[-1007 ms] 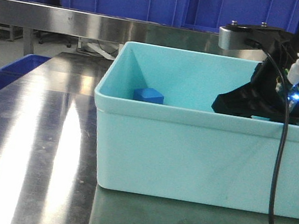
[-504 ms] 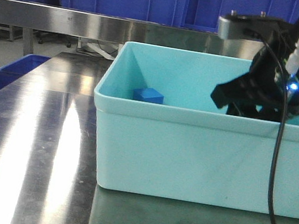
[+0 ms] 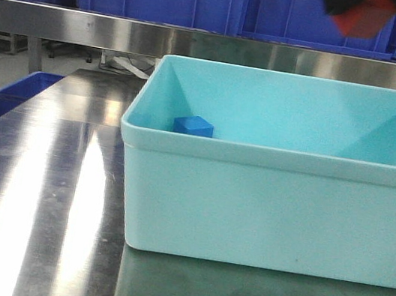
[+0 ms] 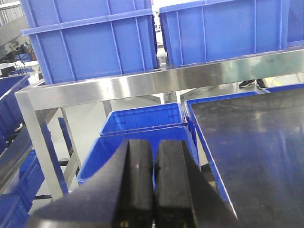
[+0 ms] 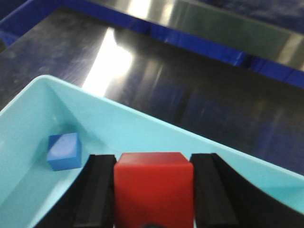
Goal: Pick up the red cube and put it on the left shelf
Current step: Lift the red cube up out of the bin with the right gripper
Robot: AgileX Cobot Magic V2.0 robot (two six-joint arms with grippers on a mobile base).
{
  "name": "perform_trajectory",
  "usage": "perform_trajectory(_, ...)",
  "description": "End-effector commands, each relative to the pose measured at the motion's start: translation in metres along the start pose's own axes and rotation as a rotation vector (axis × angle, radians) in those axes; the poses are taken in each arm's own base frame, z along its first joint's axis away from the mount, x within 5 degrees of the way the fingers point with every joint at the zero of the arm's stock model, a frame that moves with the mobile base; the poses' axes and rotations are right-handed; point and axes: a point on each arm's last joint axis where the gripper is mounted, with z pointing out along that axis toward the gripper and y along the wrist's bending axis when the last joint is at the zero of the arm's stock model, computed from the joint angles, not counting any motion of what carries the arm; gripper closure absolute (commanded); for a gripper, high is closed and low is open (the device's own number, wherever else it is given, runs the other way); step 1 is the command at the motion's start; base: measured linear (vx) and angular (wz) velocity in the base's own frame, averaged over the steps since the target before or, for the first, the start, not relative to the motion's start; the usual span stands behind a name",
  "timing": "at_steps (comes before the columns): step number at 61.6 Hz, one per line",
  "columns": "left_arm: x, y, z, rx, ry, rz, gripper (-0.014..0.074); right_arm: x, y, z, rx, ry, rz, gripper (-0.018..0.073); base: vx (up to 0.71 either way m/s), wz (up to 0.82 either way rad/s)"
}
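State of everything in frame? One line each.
red cube: clamped between the right gripper's fingers, held in the air above the bin.
right gripper: shut on the red cube.
left gripper: shut, empty, off the table's edge over blue crates.
blue cube: resting on the bin floor, in a corner, untouched.
teal bin: upright on the steel table, open top.

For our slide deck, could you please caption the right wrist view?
Right claw shut on the red cube, held above the teal bin containing the small blue cube.
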Motion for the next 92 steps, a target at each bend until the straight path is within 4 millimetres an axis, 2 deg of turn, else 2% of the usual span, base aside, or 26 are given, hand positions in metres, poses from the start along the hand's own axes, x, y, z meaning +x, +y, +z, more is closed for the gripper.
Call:
perform_trajectory(1, -0.001, 0.0, 0.0, -0.004, -0.069, -0.005, 0.0491, -0.012, -0.009, -0.028, 0.033, -0.165, -0.01, 0.0502, 0.0, -0.02)
perform_trajectory(9, -0.001, 0.0, 0.0, -0.004, -0.069, -0.005, 0.0491, 0.005, -0.015, -0.055, 0.062, -0.229, 0.0, 0.0502, 0.0, 0.0)
perform_trajectory(21, -0.001, 0.0, 0.0, -0.004, -0.069, -0.005, 0.0491, 0.035, -0.013, -0.092, 0.066, -0.313, -0.001, 0.0502, 0.0, 0.0)
perform_trajectory(41, -0.001, 0.0, 0.0, -0.004, -0.069, -0.005, 0.0491, 0.072, -0.01, -0.124, 0.076, -0.388, 0.0, 0.0502, 0.01, -0.04)
perform_trajectory(54, -0.001, 0.0, 0.0, -0.004, -0.069, -0.005, 0.0491, 0.076, -0.01, -0.129, 0.077, -0.406, -0.001, 0.0502, 0.0, 0.0)
perform_trajectory(92, -0.001, 0.0, 0.0, -0.004, -0.069, -0.005, 0.0491, 0.08, -0.01, -0.128, 0.078, -0.367, 0.001, 0.0502, 0.0, 0.01)
